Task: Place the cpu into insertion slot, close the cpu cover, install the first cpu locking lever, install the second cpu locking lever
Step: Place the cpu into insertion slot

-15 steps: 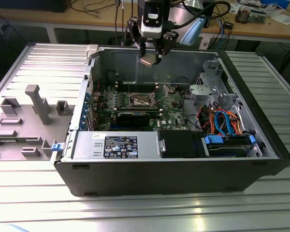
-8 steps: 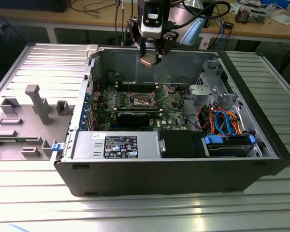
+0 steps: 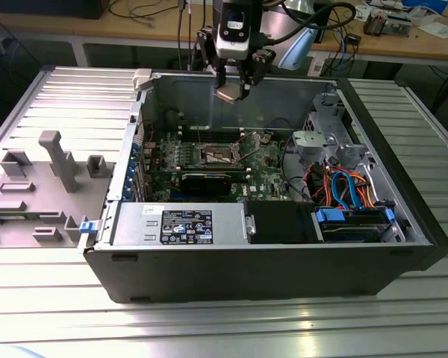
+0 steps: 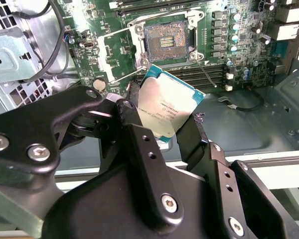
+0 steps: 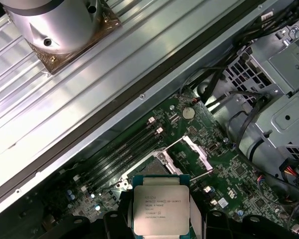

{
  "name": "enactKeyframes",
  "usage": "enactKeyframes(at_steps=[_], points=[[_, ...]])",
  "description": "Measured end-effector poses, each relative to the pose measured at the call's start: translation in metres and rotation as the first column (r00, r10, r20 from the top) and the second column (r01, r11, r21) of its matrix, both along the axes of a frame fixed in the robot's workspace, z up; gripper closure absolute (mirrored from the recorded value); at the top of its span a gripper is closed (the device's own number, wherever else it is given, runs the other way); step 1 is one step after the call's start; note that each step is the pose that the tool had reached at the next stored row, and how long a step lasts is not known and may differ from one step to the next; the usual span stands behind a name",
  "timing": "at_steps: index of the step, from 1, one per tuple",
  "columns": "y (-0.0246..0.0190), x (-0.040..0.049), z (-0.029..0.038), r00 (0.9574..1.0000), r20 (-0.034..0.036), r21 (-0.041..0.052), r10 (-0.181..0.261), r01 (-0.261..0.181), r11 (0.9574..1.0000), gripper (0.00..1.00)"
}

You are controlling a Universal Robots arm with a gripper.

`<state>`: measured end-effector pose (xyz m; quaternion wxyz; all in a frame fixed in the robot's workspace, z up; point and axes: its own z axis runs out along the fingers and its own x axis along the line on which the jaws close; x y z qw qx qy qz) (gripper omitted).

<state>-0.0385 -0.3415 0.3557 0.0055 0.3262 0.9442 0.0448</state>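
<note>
My end effector [image 3: 231, 89] clamped on the cpu [image 4: 168, 104] by its edges, hovering above the open computer case [image 3: 284, 261] near its far wall, the insertion slot [image 4: 165, 41] bare on the green motherboard [image 3: 265, 175] below, the cpu cover [image 5: 195, 152] flipped open just beside it, ribbed metal desk [image 3: 209, 328] underneath

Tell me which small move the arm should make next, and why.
Probably lower the cpu toward the insertion slot: the fingers hold it above the board, the slot is empty, and the cpu cover is swung open beside it.
</note>
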Motion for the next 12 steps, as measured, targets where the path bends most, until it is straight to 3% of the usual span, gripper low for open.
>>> enactKeyframes(at_steps=[12], points=[[0.0, 0.0, -0.0001, 0.9999, 0.0, 0.0, -0.012, 0.012, 0.9999, 0.46]])
